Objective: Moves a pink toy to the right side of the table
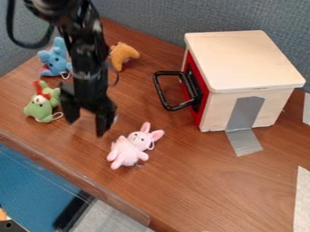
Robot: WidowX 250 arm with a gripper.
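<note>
Black gripper [88, 118], parted and empty — far and left of the pink rabbit [130, 147]; closing short of its body could grab nothing.

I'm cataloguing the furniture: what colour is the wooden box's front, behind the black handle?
Red; the box's front shows best in the camera view.

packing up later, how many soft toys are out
4: pink toy below centre, green toy left, blue toy upper left, orange toy by the arm, which may hide more
</note>
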